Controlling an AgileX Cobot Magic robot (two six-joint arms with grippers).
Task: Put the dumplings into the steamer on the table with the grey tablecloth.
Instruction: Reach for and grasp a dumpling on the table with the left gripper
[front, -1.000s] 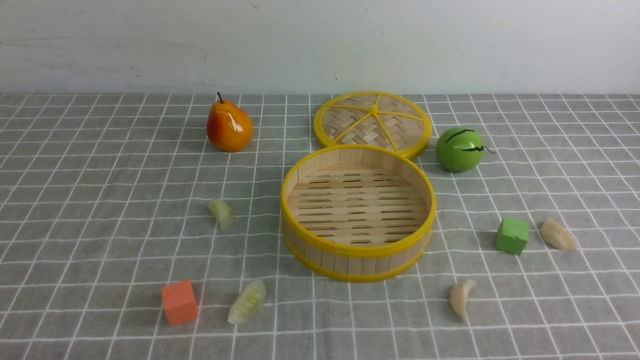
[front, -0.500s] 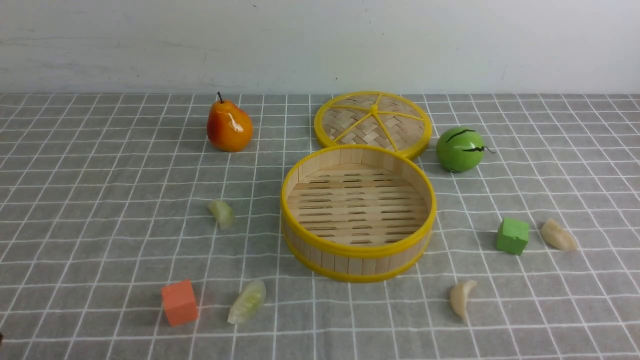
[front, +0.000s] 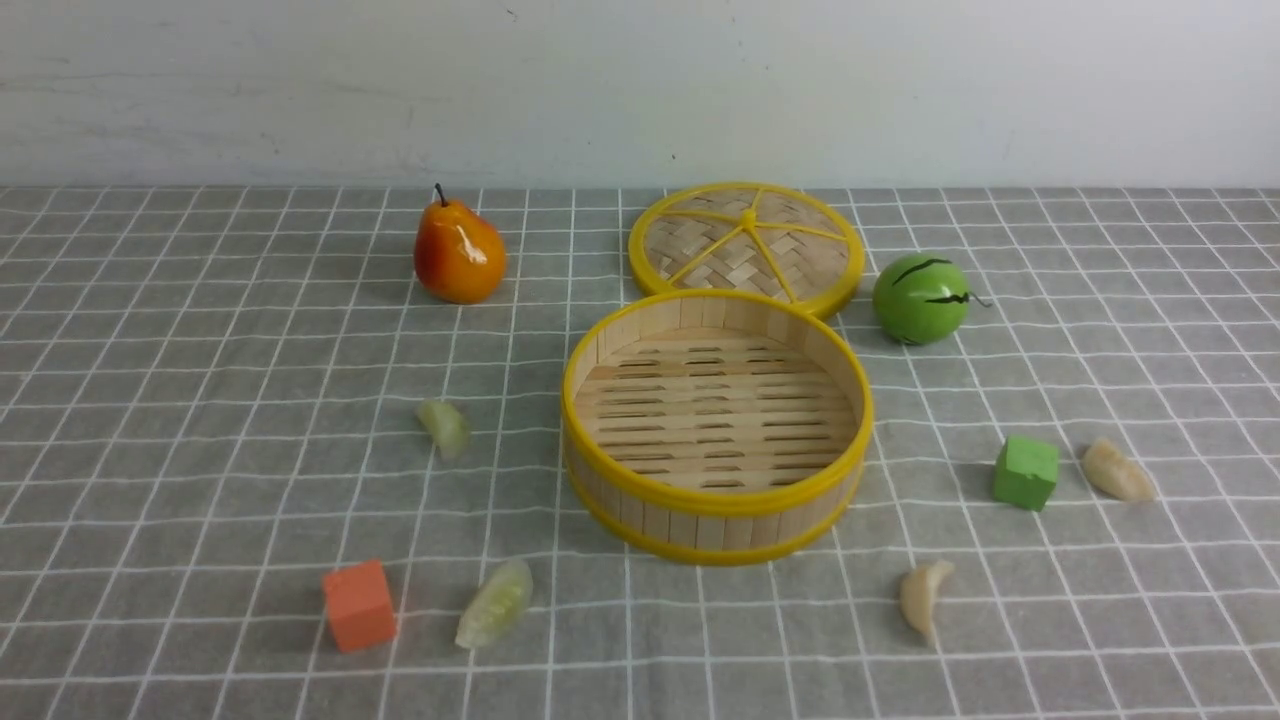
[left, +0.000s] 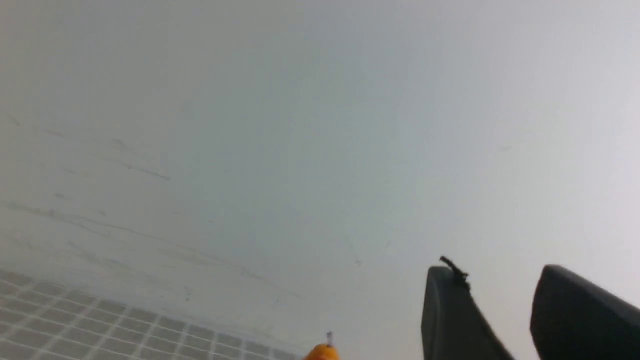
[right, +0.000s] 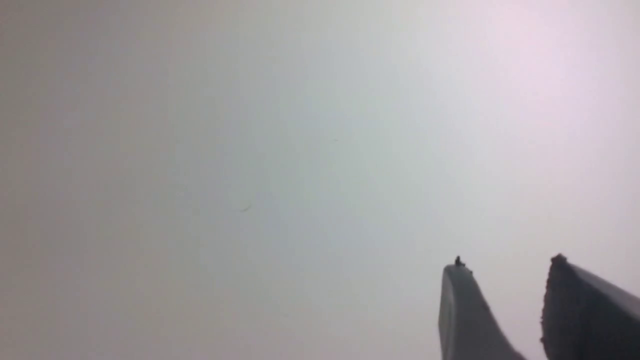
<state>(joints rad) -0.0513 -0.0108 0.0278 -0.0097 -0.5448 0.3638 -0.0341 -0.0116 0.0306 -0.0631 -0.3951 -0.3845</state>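
The steamer (front: 716, 500) stands empty in the middle of the grey tablecloth (front: 200, 400). Two pale green dumplings lie left of it, one close by (front: 444, 428) and one nearer the front (front: 495, 603). Two cream dumplings lie to its right, one at the front (front: 922, 596) and one farther right (front: 1117, 470). Neither gripper shows in the front view. My left gripper (left: 495, 272) is open and empty, and faces the pale wall. My right gripper (right: 506, 265) is open and empty, and also faces the wall.
The woven lid (front: 745, 245) lies behind the steamer. An orange pear (front: 458, 252) stands at the back left; its top shows in the left wrist view (left: 322, 352). A green melon (front: 920, 298) sits at the back right. An orange cube (front: 358, 603) and a green cube (front: 1025, 471) lie near the dumplings.
Nothing on the table has moved. A small dark spot at the front view's lower left edge half a second ago is gone now.
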